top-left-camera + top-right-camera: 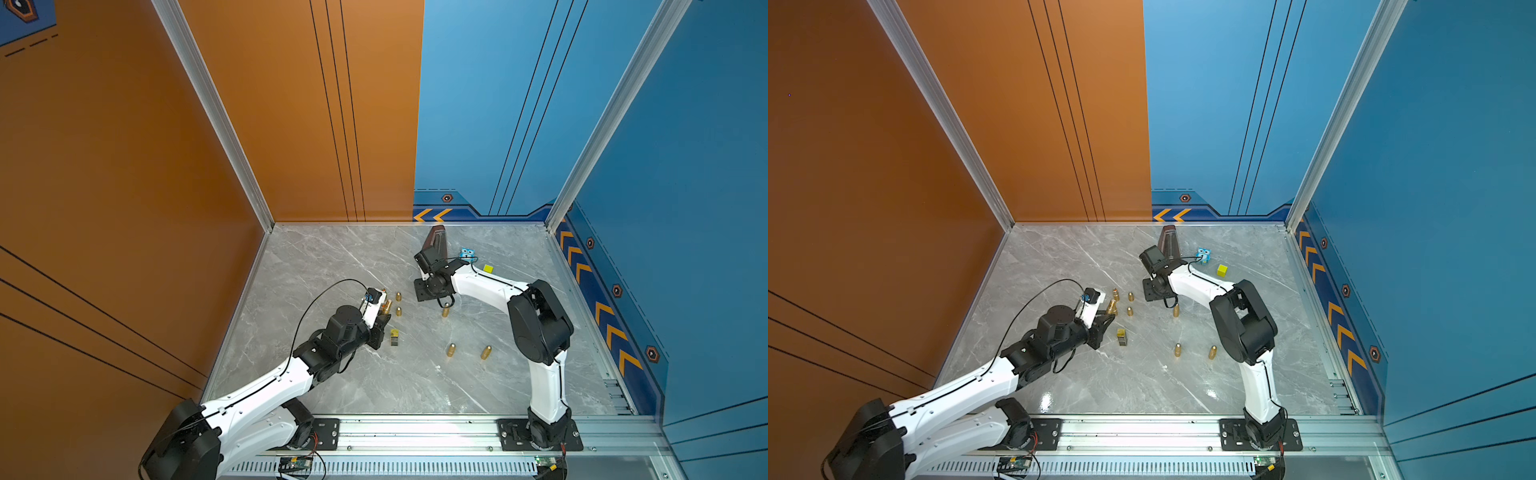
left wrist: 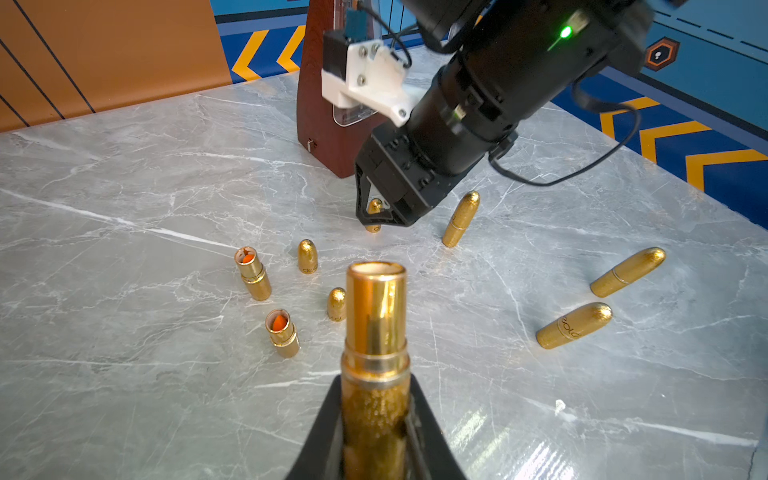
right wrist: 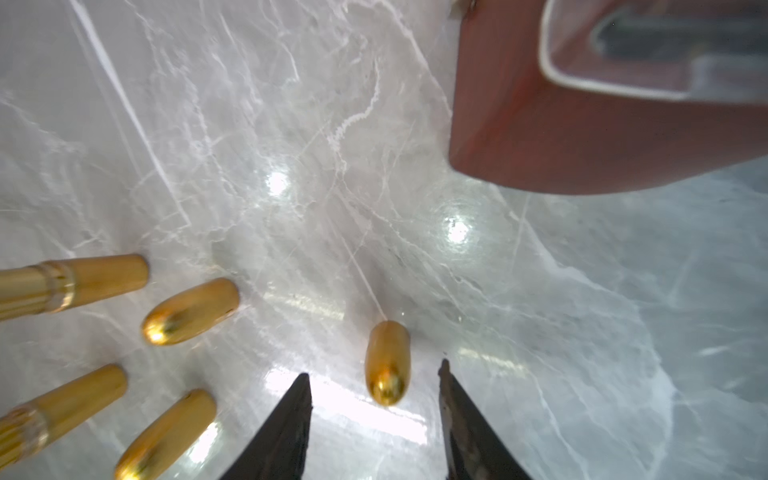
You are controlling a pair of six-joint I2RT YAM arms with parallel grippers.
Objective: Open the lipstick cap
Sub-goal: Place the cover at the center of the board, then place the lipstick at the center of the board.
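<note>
Metronome (image 1: 435, 243) close behind right hand (image 3: 375, 369); standing caps (image 1: 398, 296) mid-table; front tabletop (image 1: 374, 386) open.

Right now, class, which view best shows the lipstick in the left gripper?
Left wrist view: the lipstick fills the foreground, uncapped, clamped by the left gripper. Both top views show only a gold speck; right wrist view, unclear.

Ok so the metronome (image 1: 434, 243) sits at the back of the table (image 1: 332, 257), toy (image 1: 467, 252) and block (image 1: 488, 269) just right of it. Two caps (image 1: 398, 296) stand one behind the other, two open lipsticks (image 2: 252, 274) just left of them, another open lipstick (image 2: 376, 307) in the left gripper (image 2: 376, 378), small box (image 1: 394, 337) in front. Third cap (image 3: 386, 361) sits between the fingers (image 3: 291, 424) of the right gripper (image 3: 374, 368), closed lipstick (image 1: 445, 309) beside it, two more nearer the front.
</note>
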